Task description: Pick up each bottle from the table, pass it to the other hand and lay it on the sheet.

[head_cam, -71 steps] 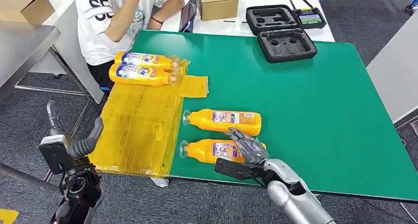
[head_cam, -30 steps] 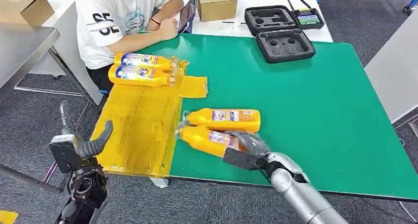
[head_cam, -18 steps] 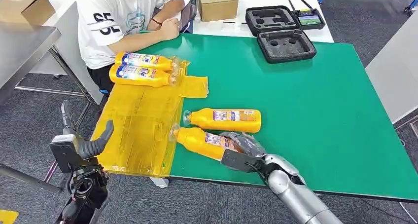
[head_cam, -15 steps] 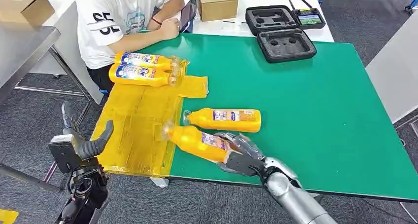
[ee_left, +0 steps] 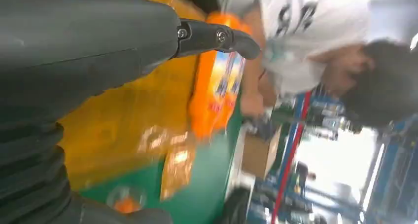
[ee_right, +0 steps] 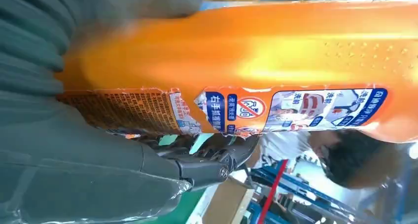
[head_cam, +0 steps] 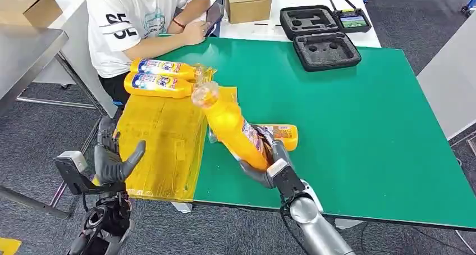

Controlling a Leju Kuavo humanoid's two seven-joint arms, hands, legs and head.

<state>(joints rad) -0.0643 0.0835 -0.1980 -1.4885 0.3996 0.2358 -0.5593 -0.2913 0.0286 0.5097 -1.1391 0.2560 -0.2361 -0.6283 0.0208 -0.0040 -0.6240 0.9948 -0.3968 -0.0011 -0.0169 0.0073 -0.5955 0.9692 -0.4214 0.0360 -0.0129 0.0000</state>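
My right hand [head_cam: 268,164] grips an orange bottle [head_cam: 231,126] by its base and holds it lifted, tilted with its clear cap toward the yellow sheet [head_cam: 160,137]. The right wrist view has the same orange bottle [ee_right: 256,66] close up in the hand [ee_right: 98,150]. A second orange bottle [head_cam: 279,132] lies on the green table [head_cam: 348,114] behind it. Two more bottles [head_cam: 160,78] lie side by side at the sheet's far end, also in the left wrist view as orange bottles [ee_left: 217,93]. My left hand [head_cam: 115,156] is raised by the sheet's near left corner, open and holding nothing.
A person in a white shirt [head_cam: 134,24] sits at the table's far left corner, an arm resting on it. A black foam case [head_cam: 325,50], a second case [head_cam: 307,20] and a cardboard box [head_cam: 247,1] lie at the back. A grey table [head_cam: 25,58] stands left.
My right hand has lifted the near bottle off the table and swung it up, cap toward the sheet. My left hand has moved closer to the sheet, fingers spread.
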